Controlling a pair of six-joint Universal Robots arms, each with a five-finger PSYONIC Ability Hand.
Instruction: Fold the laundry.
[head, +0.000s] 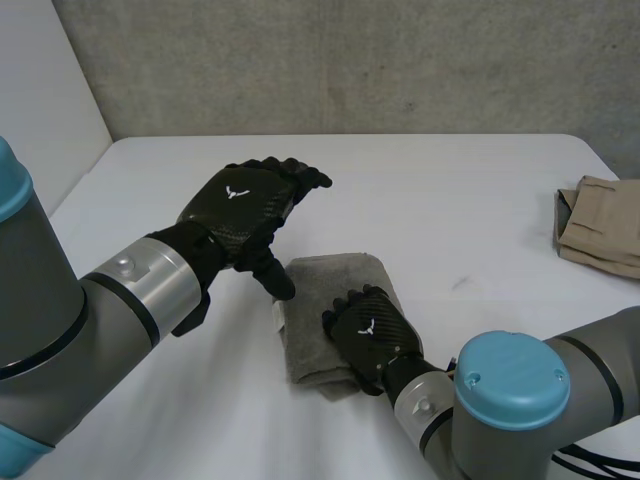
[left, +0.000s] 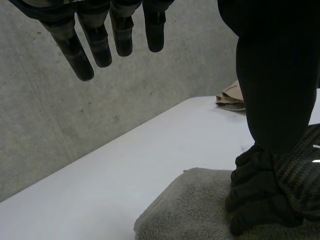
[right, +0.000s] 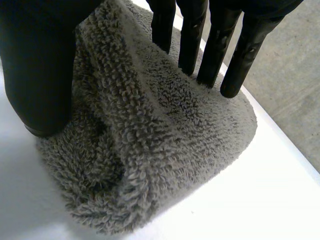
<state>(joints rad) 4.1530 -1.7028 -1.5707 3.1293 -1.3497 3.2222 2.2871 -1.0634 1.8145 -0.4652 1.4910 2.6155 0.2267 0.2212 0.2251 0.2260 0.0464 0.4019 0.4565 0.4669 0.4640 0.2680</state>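
A folded grey towel (head: 325, 290) lies in the middle of the white table (head: 450, 190). My right hand (head: 370, 335) sits on the towel's near right part with its fingers (right: 190, 45) pressed into the pile. Its thumb (right: 40, 75) is down at the towel's edge. A ridge of towel (right: 125, 115) is bunched up between thumb and fingers. The left wrist view shows that same right hand (left: 265, 195) curled on the towel (left: 190, 210). My left hand (head: 240, 205) hovers open above the towel's far left corner, its fingers (left: 95, 45) straight and touching nothing.
A folded beige garment (head: 600, 225) lies at the table's right edge, also in the left wrist view (left: 231, 95) far beyond the towel. A concrete wall stands behind the table.
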